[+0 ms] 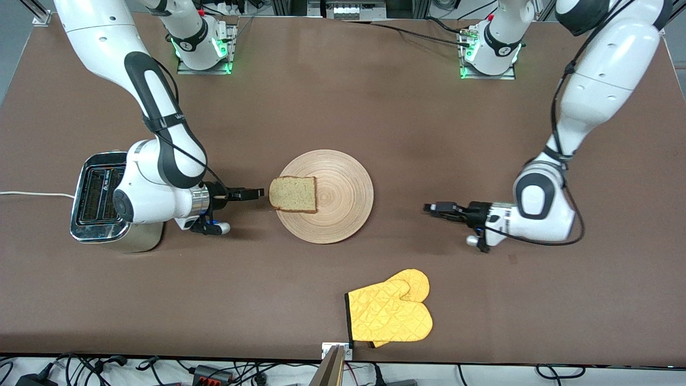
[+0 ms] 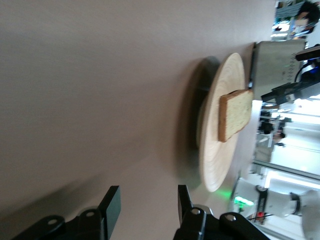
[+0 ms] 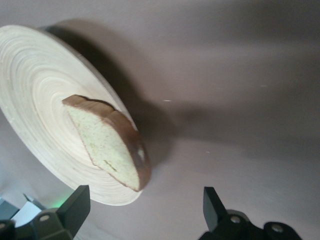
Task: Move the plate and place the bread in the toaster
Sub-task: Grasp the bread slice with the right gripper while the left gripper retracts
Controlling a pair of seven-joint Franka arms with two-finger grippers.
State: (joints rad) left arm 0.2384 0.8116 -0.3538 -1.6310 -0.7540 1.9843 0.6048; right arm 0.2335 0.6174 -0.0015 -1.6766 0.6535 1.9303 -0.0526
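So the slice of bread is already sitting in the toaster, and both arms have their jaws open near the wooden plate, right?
Not quite. The bread lies on the plate, at the edge toward the toaster, whose slots look empty in the front view. The rest holds: the right gripper and left gripper sit on either side of the plate, jaws open.

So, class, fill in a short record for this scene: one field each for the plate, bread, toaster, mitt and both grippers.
plate: mid-table, flat
bread: lying on the plate, at its edge toward the right arm's end
toaster: right arm's end of table, slots empty
oven mitt: nearer the front camera than the plate
right gripper: open, low, beside the bread
left gripper: open, low, apart from the plate
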